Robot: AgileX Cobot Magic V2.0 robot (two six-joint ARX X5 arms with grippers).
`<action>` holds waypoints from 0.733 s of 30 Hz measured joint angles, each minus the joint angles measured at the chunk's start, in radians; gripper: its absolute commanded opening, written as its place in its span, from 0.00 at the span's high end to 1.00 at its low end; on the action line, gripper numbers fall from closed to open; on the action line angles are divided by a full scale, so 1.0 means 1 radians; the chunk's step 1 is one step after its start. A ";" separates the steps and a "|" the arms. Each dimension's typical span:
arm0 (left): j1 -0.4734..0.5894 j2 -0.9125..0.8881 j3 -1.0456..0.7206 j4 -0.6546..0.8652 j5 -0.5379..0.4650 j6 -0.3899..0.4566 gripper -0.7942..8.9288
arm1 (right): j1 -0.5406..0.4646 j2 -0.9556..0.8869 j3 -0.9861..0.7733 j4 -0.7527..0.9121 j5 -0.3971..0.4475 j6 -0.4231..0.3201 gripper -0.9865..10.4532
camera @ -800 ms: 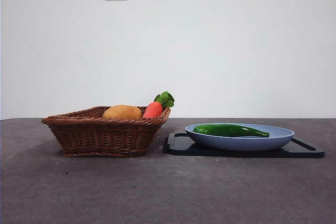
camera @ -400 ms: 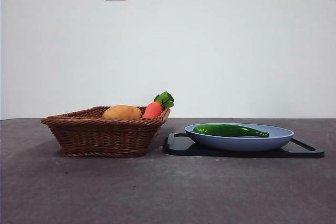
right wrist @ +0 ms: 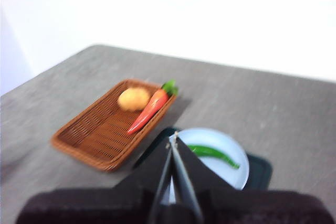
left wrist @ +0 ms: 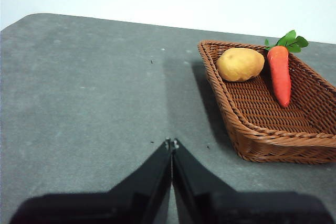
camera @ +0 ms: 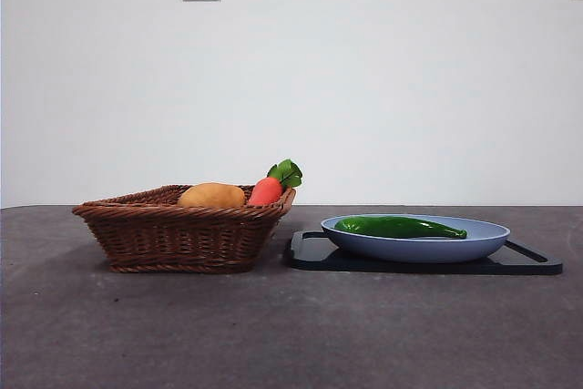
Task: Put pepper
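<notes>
One pepper (camera: 400, 226) lengthwise across plate (camera: 474, 241), tip rightward.

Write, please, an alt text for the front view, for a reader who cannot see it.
A long dark-green pepper lies in a blue plate on a black tray, on a grey table. Beside it, apart from the tray, a brown wicker basket holds a tan potato and an orange carrot. No gripper is in view.

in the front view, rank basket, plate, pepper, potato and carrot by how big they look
1. basket, widest and tallest
2. plate, nearly as wide, much shallower
3. pepper, long and slim
4. potato
5. carrot
The basket rim hides part of the potato and carrot, so their order is unsure.
</notes>
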 measured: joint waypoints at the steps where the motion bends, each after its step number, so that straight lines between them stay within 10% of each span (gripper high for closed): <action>1: 0.000 0.000 0.000 0.000 0.000 0.000 0.91 | -0.005 -0.034 -0.066 0.060 0.000 0.000 0.90; 9: 0.000 0.000 0.000 0.000 0.000 0.000 0.91 | -0.010 -0.267 -0.533 0.498 0.037 0.043 0.90; 22: 0.000 0.000 0.000 0.000 0.000 0.000 0.91 | -0.010 -0.462 -0.891 0.578 0.182 0.103 0.90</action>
